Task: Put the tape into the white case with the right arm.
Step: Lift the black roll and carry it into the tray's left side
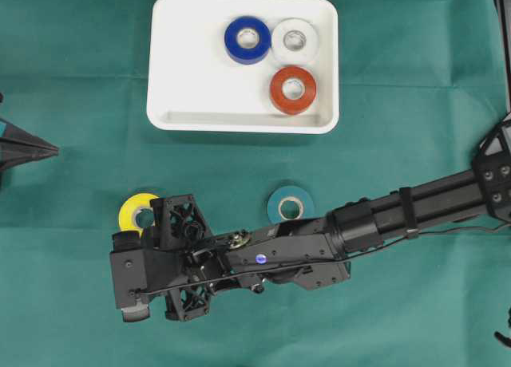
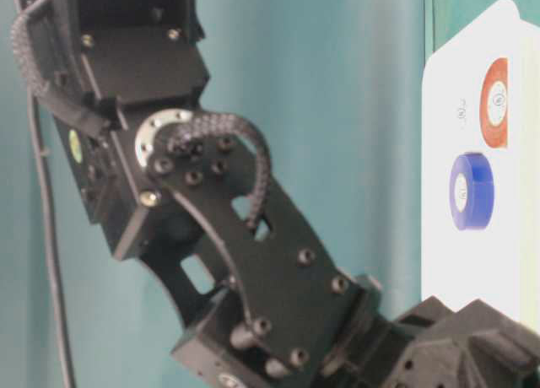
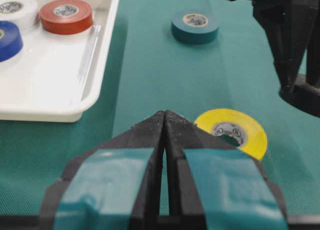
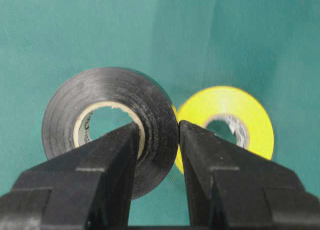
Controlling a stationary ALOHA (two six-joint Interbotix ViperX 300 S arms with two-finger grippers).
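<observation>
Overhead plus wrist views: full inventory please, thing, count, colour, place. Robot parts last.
white case: 1, white, far side of the cloth, centre.
blue tape: 1, blue, in the case.
white tape: 1, white, in the case, right of the blue.
red tape: 1, red, in the case, near the white.
teal tape: 1, teal, on the cloth.
yellow tape: 1, yellow, on the cloth.
black tape: 1, black, wall pinched by the right gripper.
green cloth: 1, covers the table.
left gripper: 1, black with blue patches, shut, empty.
right gripper: 1, black, shut on black tape.

Black jointed right arm (image 1: 415,207), exposed cables, silver screws
</observation>
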